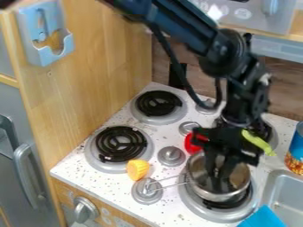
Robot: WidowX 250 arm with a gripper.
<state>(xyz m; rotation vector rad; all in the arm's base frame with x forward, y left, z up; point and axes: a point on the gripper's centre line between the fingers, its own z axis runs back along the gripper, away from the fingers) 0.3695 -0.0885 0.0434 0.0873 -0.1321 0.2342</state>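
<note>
The black gripper [219,177] hangs down into a small metal pot [238,182]. This pot stands on the front right burner, and its thin wire handle points left. Whether anything is held inside the pot cannot be told. Just behind the pot is a red object [192,142], partly hidden by the arm. To the right of the gripper's body, a long yellow-green object [258,142] lies slanted. A yellow-orange piece [137,169] rests near the front left burner, left of the pot.
Black coil burners [121,142] occupy the left side of the white stovetop [75,165]. Several metal knobs stand between burners. At right are a blue can [297,146] and a sink [285,188]. A cyan object [264,218] lies at the front edge. A wooden wall borders the left.
</note>
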